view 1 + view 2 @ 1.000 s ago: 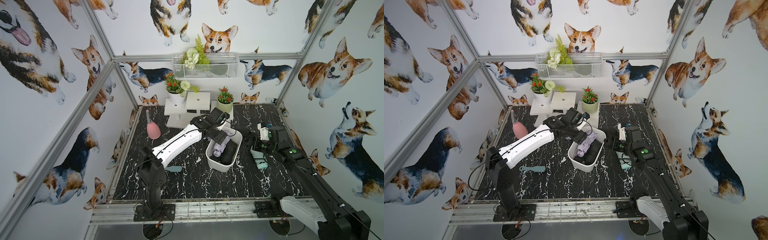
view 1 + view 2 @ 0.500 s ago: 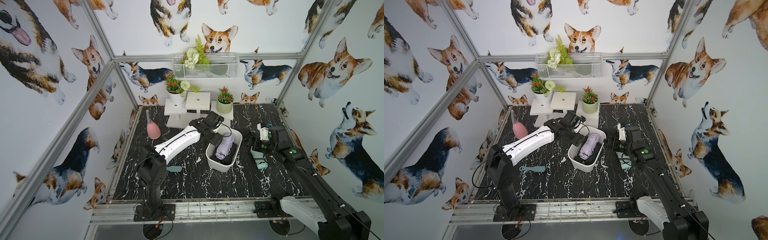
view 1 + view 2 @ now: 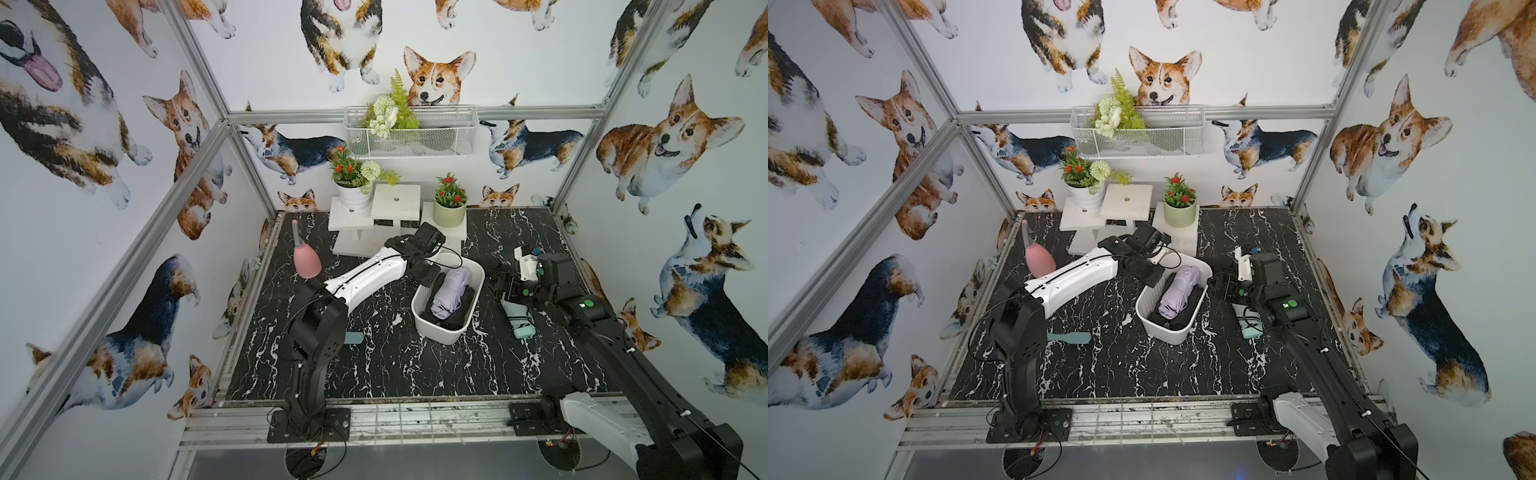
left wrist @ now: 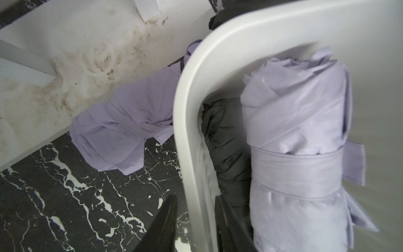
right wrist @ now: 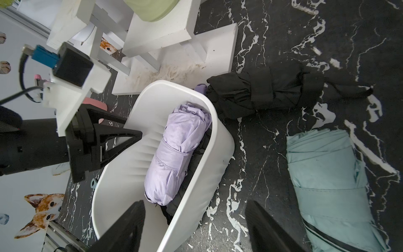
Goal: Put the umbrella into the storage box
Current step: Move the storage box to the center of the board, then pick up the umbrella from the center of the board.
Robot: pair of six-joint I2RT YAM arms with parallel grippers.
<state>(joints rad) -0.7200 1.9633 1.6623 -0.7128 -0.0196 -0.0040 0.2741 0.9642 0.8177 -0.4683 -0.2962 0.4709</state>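
A purple umbrella is lying on a black umbrella inside the white storage box. A green umbrella is lying on the tabletop near the box.

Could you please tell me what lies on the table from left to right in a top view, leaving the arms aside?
Pink bulb → teal tool → storage box → mint umbrella.
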